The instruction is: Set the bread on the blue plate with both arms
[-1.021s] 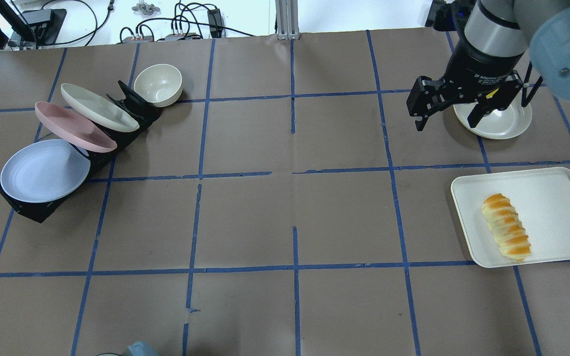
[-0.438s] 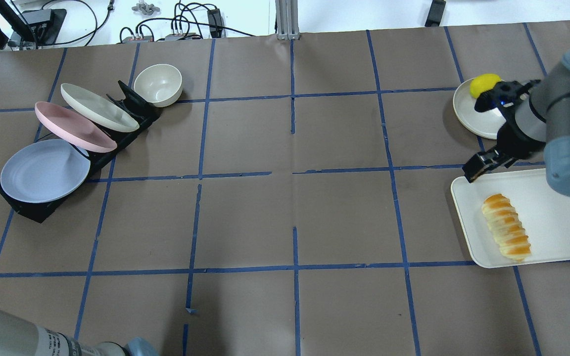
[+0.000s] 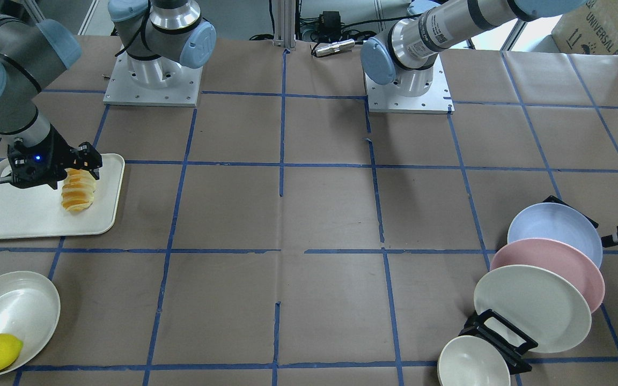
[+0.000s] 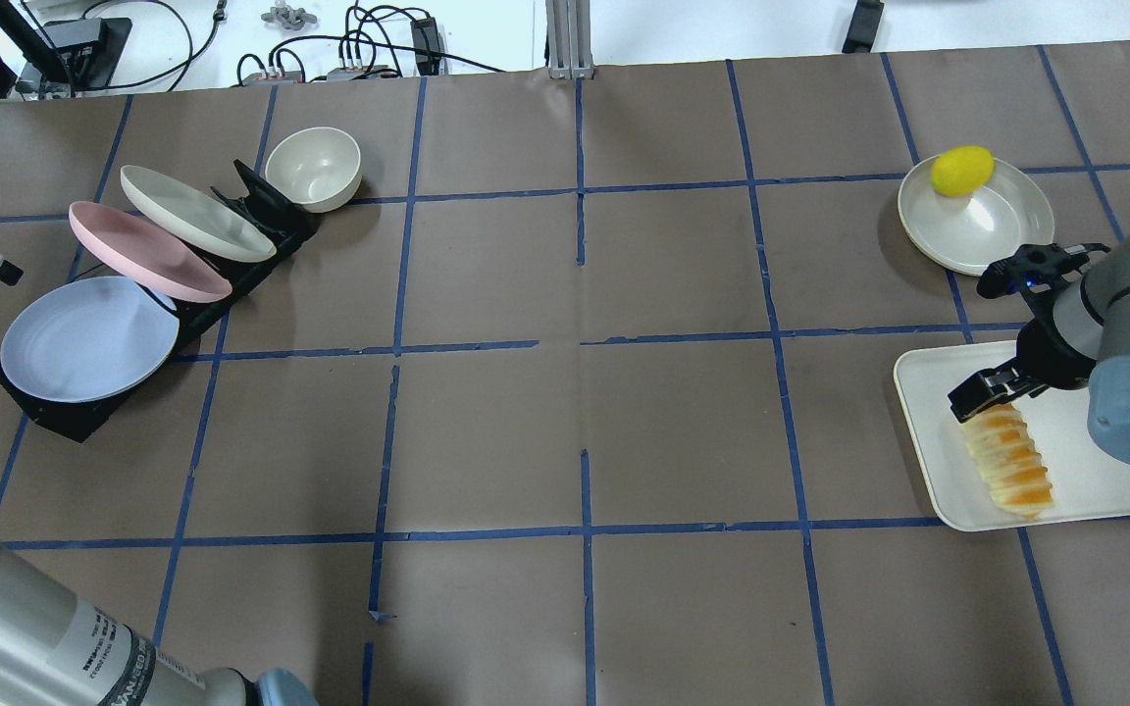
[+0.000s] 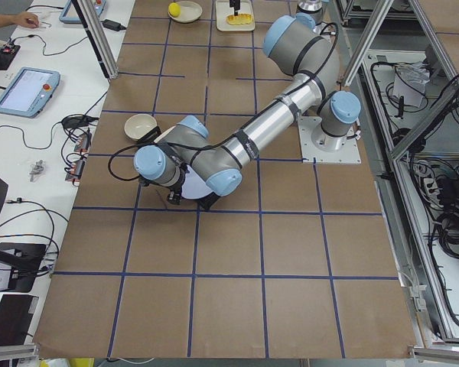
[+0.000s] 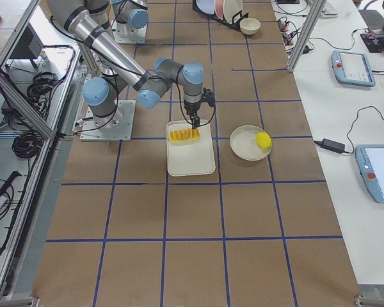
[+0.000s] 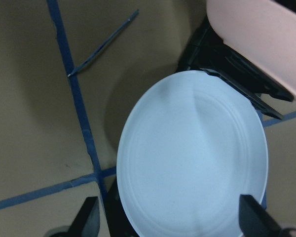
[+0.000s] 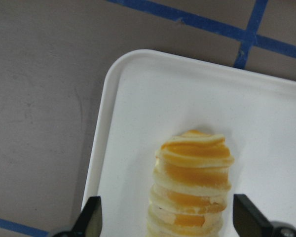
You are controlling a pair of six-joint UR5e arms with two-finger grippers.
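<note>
Your right jaws stand apart, the ridged orange-and-cream bread loaf [image 8: 195, 182] below them; left jaws, also apart, hang above the pale lavender-blue round plate [image 7: 192, 158].

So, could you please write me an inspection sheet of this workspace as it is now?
Surface: brown paper table with blue tape grid.
Job's things: bread lies on white tray; blue plate leans in black rack.
Clutter: pink plate, cream plate, bowl by the rack; lemon in white dish.
Grippers: right gripper open above the bread; left gripper open over the blue plate.
Cables: cables beyond the far table edge.
Surroundings: tablets and an operator's hand beside the table.
</note>
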